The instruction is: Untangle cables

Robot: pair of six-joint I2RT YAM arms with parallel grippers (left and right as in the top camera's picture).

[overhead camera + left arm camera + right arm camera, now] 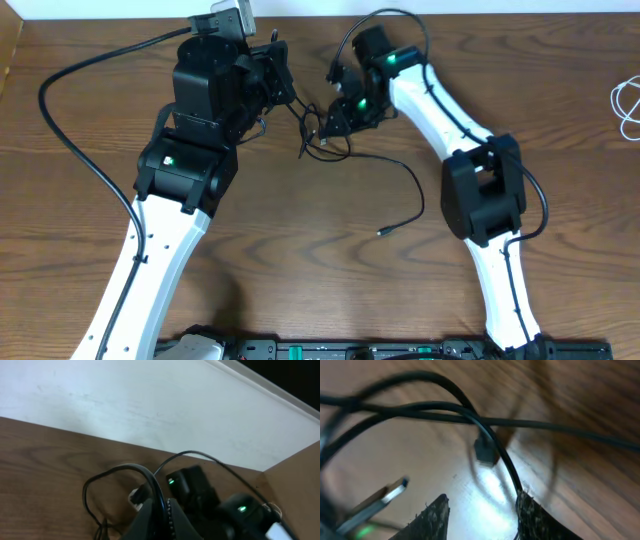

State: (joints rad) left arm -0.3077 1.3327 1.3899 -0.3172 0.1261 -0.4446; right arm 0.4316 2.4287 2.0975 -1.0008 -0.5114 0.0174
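The black cable lies in a loose tangle at the table's middle back, and one strand trails right to a small plug end. My left gripper is shut on a loop of this black cable, which runs up between its jaws. My right gripper hovers right over the tangle with its jaws apart. One black strand passes by its right fingertip, nothing is pinched, and a metal USB plug hangs at the left. The white cable lies apart at the far right edge.
Thick black wires run from the arms, one sweeping across the left side of the table. A white wall borders the table's back edge. The right arm's body stands close beside my left gripper.
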